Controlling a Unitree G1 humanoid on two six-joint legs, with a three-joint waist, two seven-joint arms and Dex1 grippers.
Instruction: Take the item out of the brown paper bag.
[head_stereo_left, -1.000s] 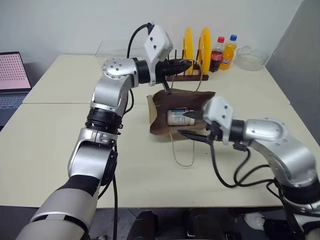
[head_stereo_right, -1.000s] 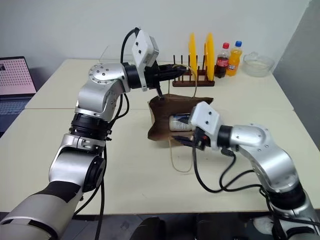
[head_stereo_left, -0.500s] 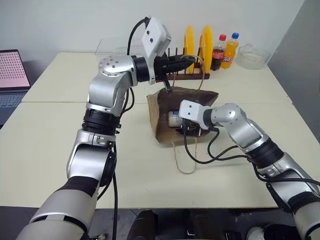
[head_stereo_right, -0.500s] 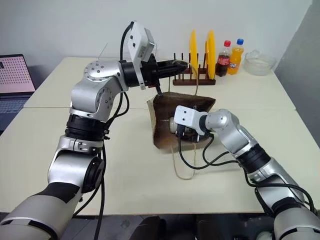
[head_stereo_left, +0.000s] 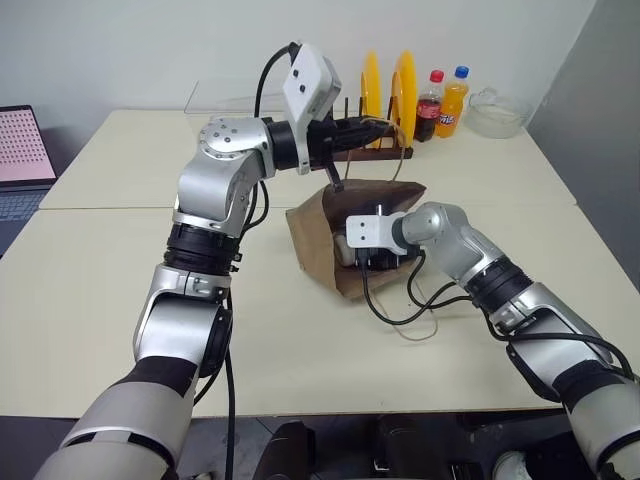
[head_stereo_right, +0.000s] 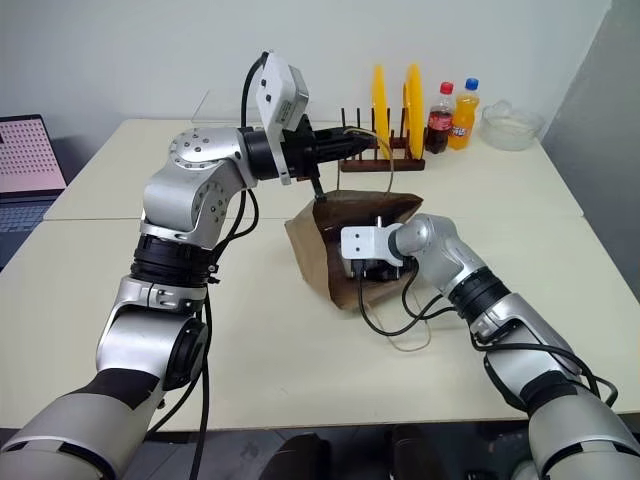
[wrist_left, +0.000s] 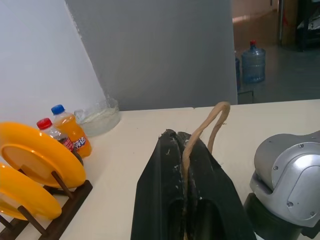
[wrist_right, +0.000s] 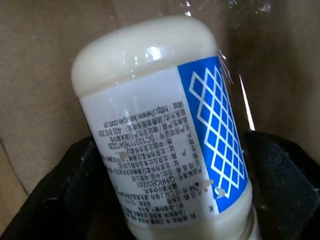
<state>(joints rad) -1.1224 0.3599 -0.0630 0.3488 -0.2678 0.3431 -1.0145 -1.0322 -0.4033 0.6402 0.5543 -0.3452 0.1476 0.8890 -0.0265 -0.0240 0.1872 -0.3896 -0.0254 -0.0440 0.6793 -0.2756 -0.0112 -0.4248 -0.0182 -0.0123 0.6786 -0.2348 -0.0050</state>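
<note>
Left gripper (wrist_left: 186, 165) fingers pinch bag handle (wrist_left: 210, 122); right gripper (wrist_right: 165, 200) fingers wide astride bottle (wrist_right: 165, 135) inside brown paper bag (head_stereo_left: 315, 240); plate rack (head_stereo_left: 385, 85), soda bottles (head_stereo_left: 442, 100) behind on bench (head_stereo_left: 100, 290).

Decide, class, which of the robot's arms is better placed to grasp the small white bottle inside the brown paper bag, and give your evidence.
Right. The right hand is inside the creased brown paper bag, its open fingers either side of the small white blue-labelled bottle. The left hand is shut on the bag's tan loop handle, so it is occupied.
</note>
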